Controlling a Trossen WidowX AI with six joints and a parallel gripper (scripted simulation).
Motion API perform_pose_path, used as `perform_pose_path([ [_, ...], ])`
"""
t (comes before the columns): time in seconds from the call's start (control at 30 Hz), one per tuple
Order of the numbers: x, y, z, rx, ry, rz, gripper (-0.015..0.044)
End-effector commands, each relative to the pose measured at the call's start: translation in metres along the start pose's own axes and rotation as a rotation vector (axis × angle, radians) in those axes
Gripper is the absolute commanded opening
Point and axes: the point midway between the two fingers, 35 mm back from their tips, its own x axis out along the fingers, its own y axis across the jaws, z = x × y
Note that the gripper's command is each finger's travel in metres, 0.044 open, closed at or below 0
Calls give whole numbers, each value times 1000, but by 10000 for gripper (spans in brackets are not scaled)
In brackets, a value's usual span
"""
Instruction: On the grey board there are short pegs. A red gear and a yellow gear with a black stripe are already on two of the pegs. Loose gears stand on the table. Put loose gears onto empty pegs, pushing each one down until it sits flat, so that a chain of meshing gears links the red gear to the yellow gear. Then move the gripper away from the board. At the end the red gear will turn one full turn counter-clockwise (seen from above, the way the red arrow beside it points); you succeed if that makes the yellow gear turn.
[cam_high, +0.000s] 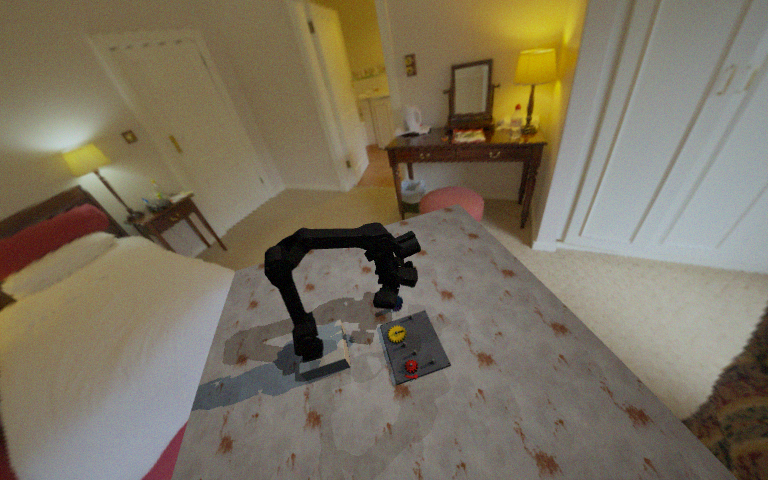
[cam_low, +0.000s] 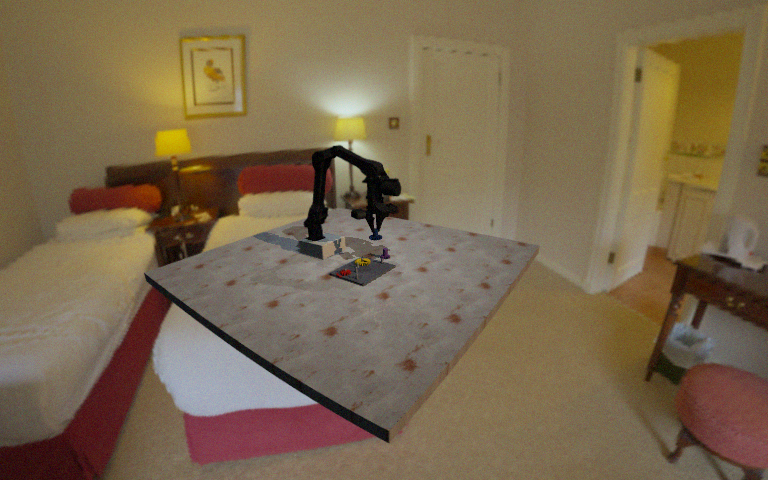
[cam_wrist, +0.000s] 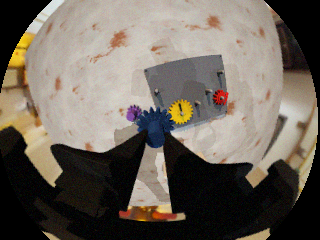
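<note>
Tool (cam_high: 390, 304) (cam_low: 375, 228) (cam_wrist: 155, 134) clamped on blue gear (cam_high: 398, 303) (cam_low: 375, 235) (cam_wrist: 154, 121), yellow and red gears on grey board (cam_high: 431, 339) (cam_low: 370, 276) (cam_wrist: 185, 77)

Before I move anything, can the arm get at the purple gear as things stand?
Probably not yet: the claw is shut on the blue gear. The purple gear looks near enough, though.

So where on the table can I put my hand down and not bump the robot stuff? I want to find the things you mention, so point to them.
Probably beyond the grey board (cam_high: 428, 333) (cam_low: 376, 275) (cam_wrist: 185, 80), on the side away from the arm, out to the table's edge. It's crowded by the board's yellow gear (cam_high: 399, 333) (cam_low: 363, 262) (cam_wrist: 180, 110): the gripper (cam_high: 390, 304) (cam_low: 375, 228) (cam_wrist: 155, 134) holds a blue gear (cam_high: 399, 303) (cam_low: 375, 236) (cam_wrist: 148, 120) there, and a purple gear (cam_low: 385, 253) (cam_wrist: 133, 113) stands nearby.
</note>
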Motion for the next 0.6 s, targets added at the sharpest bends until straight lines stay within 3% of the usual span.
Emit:
perform_pose_path([
  [0.0, 4, -7, 7, -4, -2, -5, 0],
  [0.57, 16, -40, 33, -6, -3, -9, 0],
])
